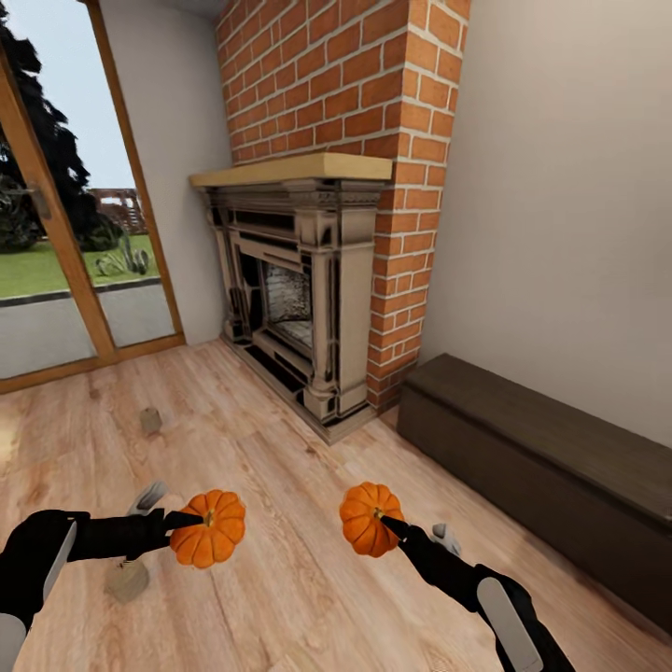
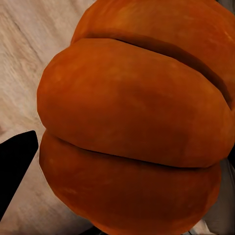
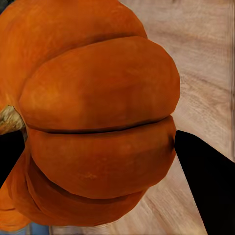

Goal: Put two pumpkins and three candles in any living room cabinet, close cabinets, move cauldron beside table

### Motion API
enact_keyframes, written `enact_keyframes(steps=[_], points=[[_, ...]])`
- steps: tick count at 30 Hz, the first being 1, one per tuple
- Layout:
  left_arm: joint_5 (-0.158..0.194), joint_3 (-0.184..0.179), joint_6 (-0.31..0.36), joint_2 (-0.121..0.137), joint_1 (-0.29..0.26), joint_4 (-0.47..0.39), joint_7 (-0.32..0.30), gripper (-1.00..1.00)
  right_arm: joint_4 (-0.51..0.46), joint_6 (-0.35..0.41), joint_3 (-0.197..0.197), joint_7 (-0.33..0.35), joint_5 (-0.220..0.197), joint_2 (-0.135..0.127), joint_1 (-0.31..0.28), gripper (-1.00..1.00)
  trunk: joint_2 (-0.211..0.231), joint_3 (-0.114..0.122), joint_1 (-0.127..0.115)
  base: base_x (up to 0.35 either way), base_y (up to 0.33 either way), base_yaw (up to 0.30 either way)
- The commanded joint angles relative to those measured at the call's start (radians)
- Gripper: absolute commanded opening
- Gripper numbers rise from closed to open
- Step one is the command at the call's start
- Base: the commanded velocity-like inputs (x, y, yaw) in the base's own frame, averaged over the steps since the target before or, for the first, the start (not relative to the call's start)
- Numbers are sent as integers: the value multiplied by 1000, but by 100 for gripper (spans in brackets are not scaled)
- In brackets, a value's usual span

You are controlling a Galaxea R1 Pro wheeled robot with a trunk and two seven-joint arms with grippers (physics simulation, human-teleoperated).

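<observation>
While both arms are reaching forward low in the head view, each gripper is carrying a bright-orange ribbed pumpkin above the wooden floor [image 1: 280, 597]. The left gripper [image 1: 191, 523], at the lower left of the frame, is clamping the left pumpkin [image 1: 209, 529], its stem facing the camera. The right gripper [image 1: 392, 527], at lower centre-right, is gripping the right pumpkin [image 1: 370, 519], its dark fingers closing in at the stem. The two pumpkins are hanging level with each other, apart, with bare planks showing between them.

Up close in the left wrist view, that pumpkin [image 2: 132, 127] is bulging across nearly the whole picture, with one black finger [image 2: 14, 166] showing at its edge. Over in the right wrist view, the other pumpkin [image 3: 93, 117] is sitting between two black fingers [image 3: 208, 186], its pale brownish stem [image 3: 9, 120] poking out at the side.

Two stubby beige-grey candles are standing on the floor at the left of the head view: one [image 1: 151, 421] in the middle left, another [image 1: 126, 580] below the left arm, near the lower left corner.

A long dark-brown cabinet [image 1: 551, 467] is lying against the wall at the right of the frame, its front looking shut. Beside it, at upper centre, a brick chimney [image 1: 355, 75] is rising over a fireplace [image 1: 299, 299] with a pale wooden mantel. A glass door [image 1: 65, 233] with a wooden frame is filling the upper left, grass and trees showing beyond.
</observation>
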Motion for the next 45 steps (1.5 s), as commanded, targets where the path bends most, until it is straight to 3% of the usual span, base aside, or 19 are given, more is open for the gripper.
enact_keyframes(steps=[1,45], points=[[2,1,0,0,0,0,0,-100,1,0,-1,0,-2,0,0,-100,0,1,0,-7,4,-256],[-3,-10,2,-2,0,0,10,-100,37,-33,-2,2,2,5,0,-100,301,168,-165,0,0,-256]])
